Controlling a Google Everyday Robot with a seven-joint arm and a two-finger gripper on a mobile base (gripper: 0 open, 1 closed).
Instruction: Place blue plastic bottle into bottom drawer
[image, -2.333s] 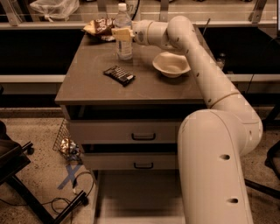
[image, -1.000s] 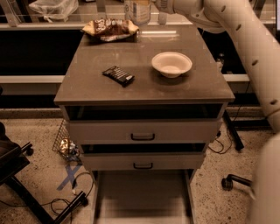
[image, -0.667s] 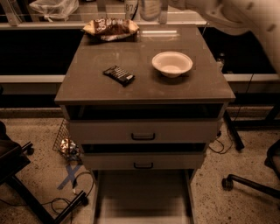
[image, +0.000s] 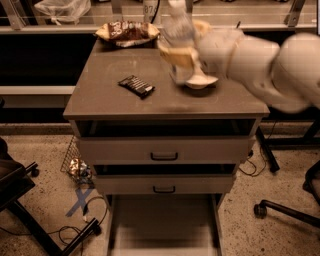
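Note:
The blue plastic bottle (image: 176, 26) shows as a pale blur, held in the air above the back right of the grey cabinet top (image: 105, 102). My gripper (image: 178, 53) is shut around its lower part, with the white arm (image: 260, 65) reaching in from the right. The bottom drawer (image: 162, 220) is pulled out at floor level, a pale shallow tray, straight below and well under the gripper. The two upper drawers stand slightly open.
A white bowl (image: 202, 81) sits on the cabinet top, partly hidden behind the gripper. A black packet (image: 136, 86) lies mid-top and a snack bag (image: 127, 31) at the back. A chair base (image: 282, 210) stands right, a black stand (image: 35, 220) and cables left.
The arm has swung forward, bringing the bottle up and over the bowl area. The bottle is off the cabinet top where it stood before.

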